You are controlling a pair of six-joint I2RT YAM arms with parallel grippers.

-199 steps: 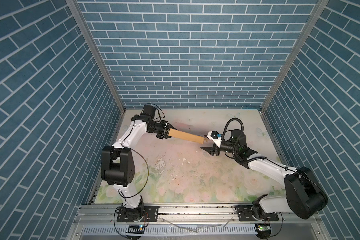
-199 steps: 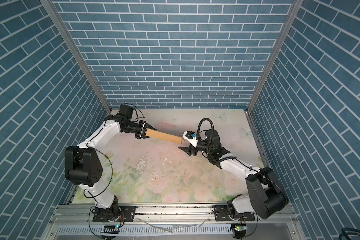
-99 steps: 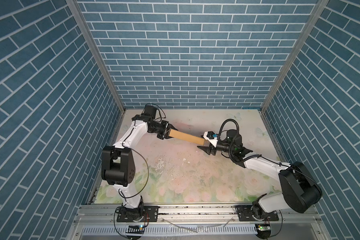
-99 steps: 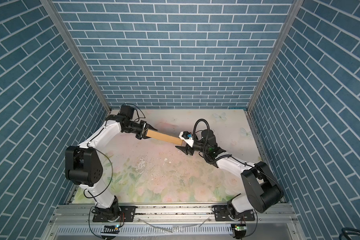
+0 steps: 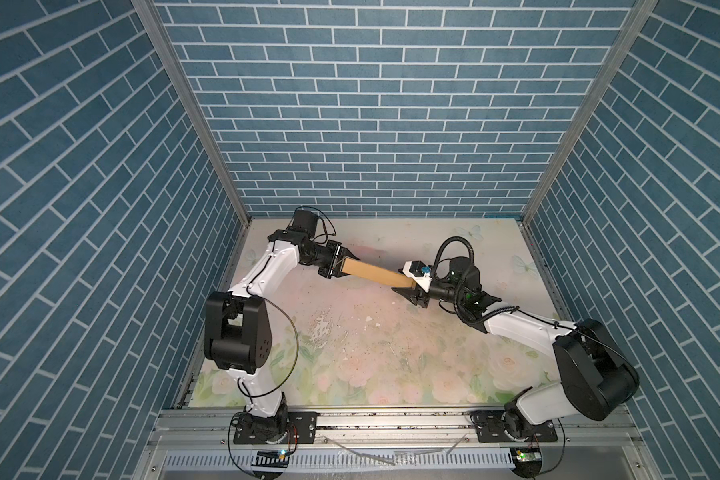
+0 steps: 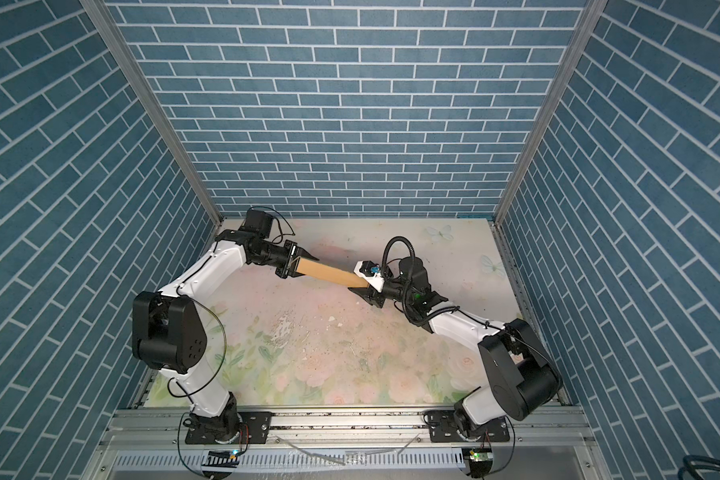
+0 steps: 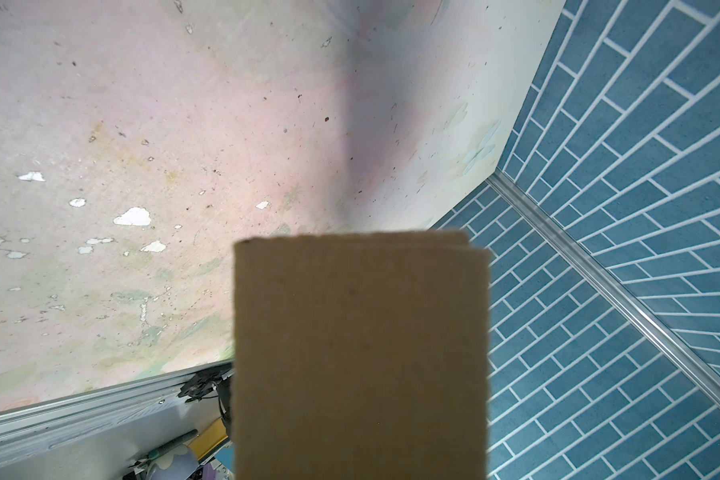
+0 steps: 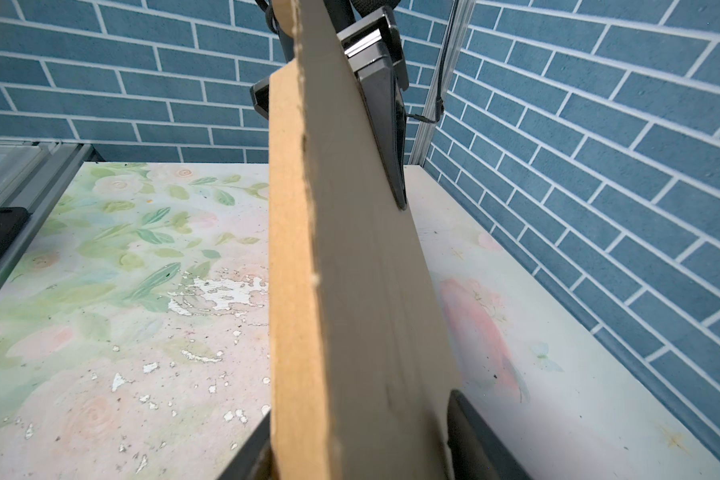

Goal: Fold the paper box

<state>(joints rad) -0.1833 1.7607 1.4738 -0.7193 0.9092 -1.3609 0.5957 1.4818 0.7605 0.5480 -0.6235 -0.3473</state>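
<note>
Paper box (image 5: 373, 272) held up off the table (image 5: 350, 332), spanning both arms.
Your left gripper (image 5: 341, 268) is clamped on one end of the box and carries it edge-up. The end farthest from it sits between your right gripper's (image 5: 410, 289) jaws, but you can't tell whether they pinch yet. Two end holds would probably steady it for creasing.
</note>
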